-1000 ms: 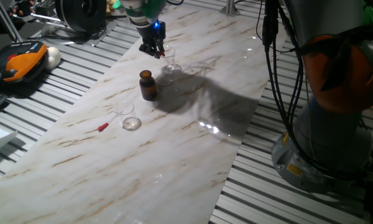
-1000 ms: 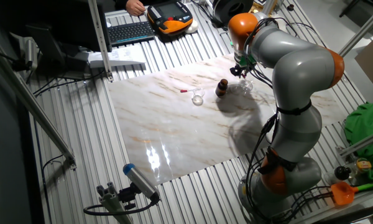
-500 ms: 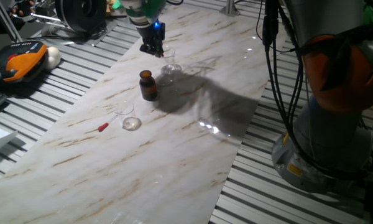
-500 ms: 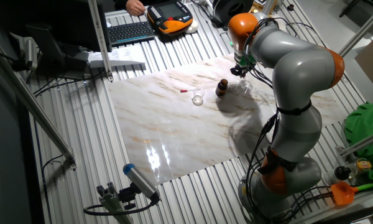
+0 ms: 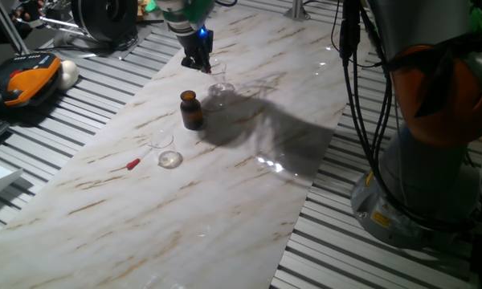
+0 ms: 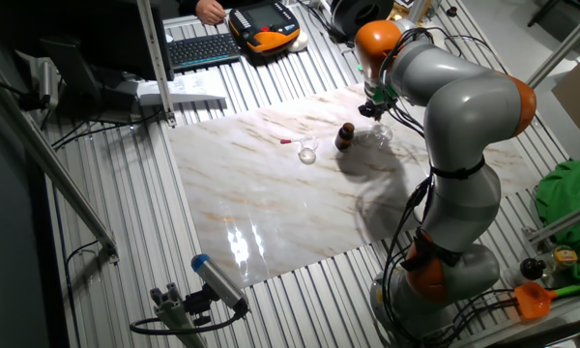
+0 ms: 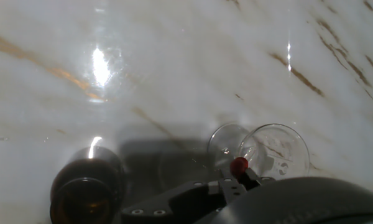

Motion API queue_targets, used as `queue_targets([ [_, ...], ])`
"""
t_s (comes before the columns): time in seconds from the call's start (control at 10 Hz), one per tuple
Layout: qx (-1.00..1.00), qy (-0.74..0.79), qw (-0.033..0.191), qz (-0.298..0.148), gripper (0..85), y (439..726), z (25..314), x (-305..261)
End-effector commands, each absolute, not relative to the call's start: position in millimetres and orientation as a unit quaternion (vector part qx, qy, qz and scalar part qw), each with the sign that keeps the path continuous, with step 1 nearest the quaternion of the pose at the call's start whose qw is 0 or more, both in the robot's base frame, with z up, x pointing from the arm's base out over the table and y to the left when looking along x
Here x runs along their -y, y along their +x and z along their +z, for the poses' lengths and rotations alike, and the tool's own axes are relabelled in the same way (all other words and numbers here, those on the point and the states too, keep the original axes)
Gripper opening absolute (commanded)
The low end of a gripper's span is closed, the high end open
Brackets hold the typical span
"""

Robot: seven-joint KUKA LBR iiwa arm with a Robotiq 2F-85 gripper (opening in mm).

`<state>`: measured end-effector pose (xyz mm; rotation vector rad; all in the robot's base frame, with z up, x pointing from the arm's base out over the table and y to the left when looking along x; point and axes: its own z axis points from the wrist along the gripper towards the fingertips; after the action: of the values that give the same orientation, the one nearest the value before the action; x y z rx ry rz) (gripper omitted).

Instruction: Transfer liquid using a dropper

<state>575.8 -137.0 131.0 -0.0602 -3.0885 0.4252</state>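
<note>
Next to nothing has shifted since the earlier frames: the arm holds the same post at the far end of the marbled surface (image 5: 225,201), and every item lies where it did. From the left in one fixed view, a red-ended dropper (image 5: 133,164) lies flat on the surface. Its red end points toward the near-left edge, and its faint clear stem seems to run up and right toward the small glass dish (image 5: 170,159) just beside it, so its long axis is a diagonal on the surface. Next comes the brown bottle (image 5: 191,110), upright and uncapped. Past it the gripper (image 5: 198,63) hangs low over the clear stemmed glass (image 5: 219,82), well apart from that dropper. In the hand view a small red bead (image 7: 239,165) sits at the jaws above the glass rim. Whether it is a second dropper's bulb I cannot tell, nor whether the jaws are pinched on it or merely near it. If liquid is being released here, the tip should stay plumb inside the rim with a gentle squeeze and no sideways drift, since the light glass looks easy to topple.
</note>
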Motion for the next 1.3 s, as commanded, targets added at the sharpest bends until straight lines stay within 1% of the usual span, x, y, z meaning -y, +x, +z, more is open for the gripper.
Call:
queue_targets([
  [0.0,0.990,-0.019,0.013,0.137,34.0,575.9,131.8,137.1],
  [0.6,0.990,-0.017,0.013,0.139,34.0,576.0,133.0,138.8],
  [0.7,0.990,-0.016,0.014,0.139,17.0,576.0,133.0,138.8],
  [1.2,0.990,-0.015,0.016,0.139,17.0,576.0,134.9,139.1],
])
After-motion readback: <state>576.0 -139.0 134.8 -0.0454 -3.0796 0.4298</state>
